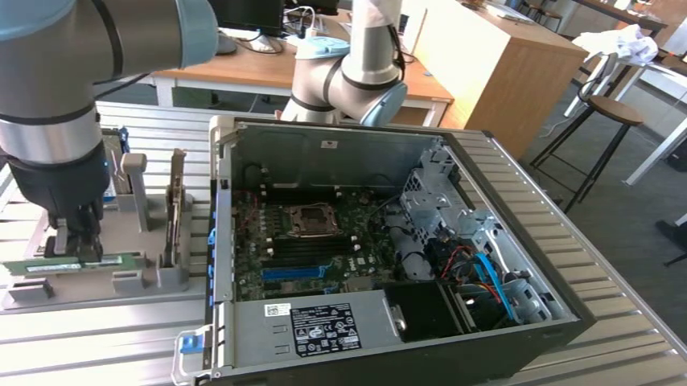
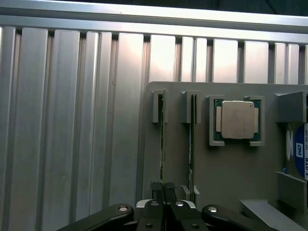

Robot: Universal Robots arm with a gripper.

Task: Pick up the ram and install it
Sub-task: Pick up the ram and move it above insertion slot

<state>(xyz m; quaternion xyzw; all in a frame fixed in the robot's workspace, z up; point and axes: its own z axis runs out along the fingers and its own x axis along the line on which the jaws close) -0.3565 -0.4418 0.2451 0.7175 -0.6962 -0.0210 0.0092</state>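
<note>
My jaws were pinched almost together on the thin top edge of the ram (image 2: 162, 130), with my gripper (image 2: 162, 188) set straight above the stick. The ram was held on edge above the outermost slot of the grey holder (image 2: 231, 183), right along the holder's rim. A second, matching stick (image 2: 192, 134) stood in the next slot inward, parallel and close beside it. Further in on the holder, a processor chip (image 2: 237, 120) lay flat in a square pocket, with a hard drive (image 2: 299, 156) past it. Beside the holder, on the same ribbed metal table (image 2: 72, 125), the open computer case (image 1: 516, 265) stood.
</note>
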